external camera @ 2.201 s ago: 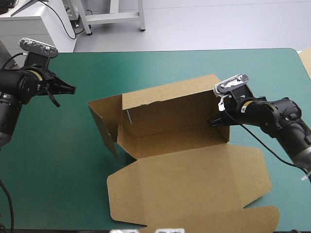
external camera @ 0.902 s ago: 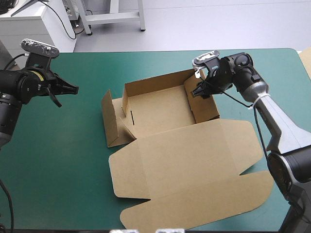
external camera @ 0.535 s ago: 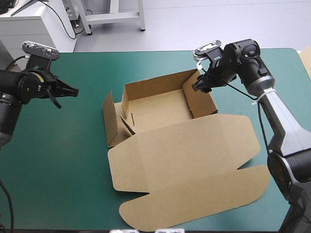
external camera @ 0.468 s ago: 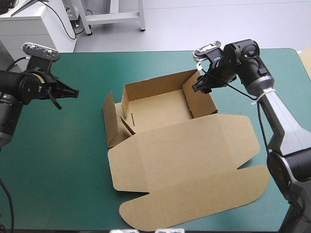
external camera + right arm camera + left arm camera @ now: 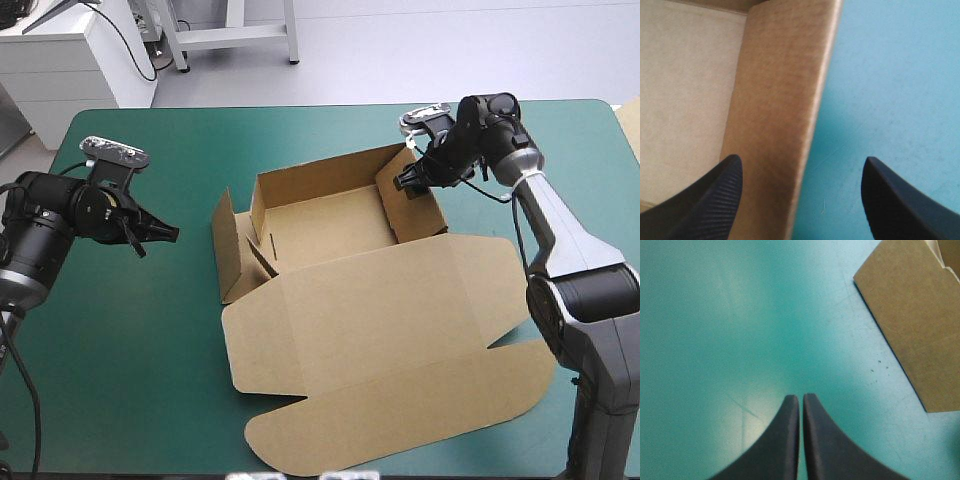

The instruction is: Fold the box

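The right gripper (image 5: 404, 184), at the upper right of the high view, is lower and wider open than in the earlier pictures, and the left gripper (image 5: 170, 234) changes too. Earlier it hangs near the frame's upper left corner; now it sits lower and nearer the centre, its tip aimed at the brown cut-board box (image 5: 325, 222). That box lies in the middle of the frame as a half-built tray: back wall and right wall (image 5: 418, 212) stand, the broad lid panel (image 5: 390, 320) lies flat toward the lower edge, and a loose left end flap (image 5: 227, 258) stands askew, not yet tucked. The left gripper's two black fin-shaped fingers (image 5: 790, 440) are pressed together into one point with nothing between them. In its wrist view the flap's outer face lies ahead of them and off to one side, clear of them. The right gripper's fingers (image 5: 715, 195) are spread wide, one over the tray's floor and one over the cover. The right wall's top edge runs between them but, as far as I can judge, is not gripped. I read this as the right end being formed and the left arm coming in for the left flap. The teal-green table cover (image 5: 130, 350) is smooth, faintly scuffed and bare around the box, so the left arm has free room to approach.
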Controlling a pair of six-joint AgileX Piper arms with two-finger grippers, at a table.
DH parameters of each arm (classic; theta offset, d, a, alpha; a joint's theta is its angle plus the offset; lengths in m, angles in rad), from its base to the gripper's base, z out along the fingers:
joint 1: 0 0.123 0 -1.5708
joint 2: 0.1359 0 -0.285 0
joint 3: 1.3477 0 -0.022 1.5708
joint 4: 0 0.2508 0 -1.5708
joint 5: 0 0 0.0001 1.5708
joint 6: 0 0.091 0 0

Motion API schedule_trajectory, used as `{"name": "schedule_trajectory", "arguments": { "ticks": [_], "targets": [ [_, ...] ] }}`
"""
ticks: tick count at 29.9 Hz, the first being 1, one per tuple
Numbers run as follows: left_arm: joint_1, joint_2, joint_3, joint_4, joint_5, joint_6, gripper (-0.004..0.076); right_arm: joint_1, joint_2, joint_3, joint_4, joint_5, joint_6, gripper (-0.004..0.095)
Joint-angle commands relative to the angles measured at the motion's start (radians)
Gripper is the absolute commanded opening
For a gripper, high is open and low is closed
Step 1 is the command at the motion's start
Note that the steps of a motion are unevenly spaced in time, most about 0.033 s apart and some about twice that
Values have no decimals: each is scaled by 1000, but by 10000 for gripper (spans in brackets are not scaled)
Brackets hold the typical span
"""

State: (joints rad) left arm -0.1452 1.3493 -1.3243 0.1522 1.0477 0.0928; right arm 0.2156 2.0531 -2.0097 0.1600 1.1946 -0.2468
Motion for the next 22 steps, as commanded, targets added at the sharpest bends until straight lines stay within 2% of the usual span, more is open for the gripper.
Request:
{"name": "schedule_trajectory", "arguments": {
  "ticks": [1, 9, 11, 13, 17, 19, 20, 22],
  "targets": [
    [0, -32, -12, -20, -69, -1, 8, -17, -22, -75, 33, -25, -22, 629],
    [0, -32, -12, -35, -81, 2, 8, -17, 58, -113, 38, -26, -37, 624],
    [0, -32, -12, -35, -81, 2, 8, -17, 63, -113, 53, -36, -37, 582],
    [0, -32, -12, -35, -85, 2, 8, -17, 64, -113, 60, -45, -37, 482],
    [0, -32, -12, -35, -89, 2, 8, -17, 64, -119, 60, -42, -37, 152],
    [0, -32, -12, -35, -89, 2, 8, -17, 64, -119, 60, -29, -50, 21],
    [0, -32, -12, -35, -92, 2, 8, -17, 64, -119, 60, -22, -50, -20],
    [0, -32, -12, -35, -98, 2, 8, -17, 64, -119, 62, -18, -48, -20]
  ]
}}
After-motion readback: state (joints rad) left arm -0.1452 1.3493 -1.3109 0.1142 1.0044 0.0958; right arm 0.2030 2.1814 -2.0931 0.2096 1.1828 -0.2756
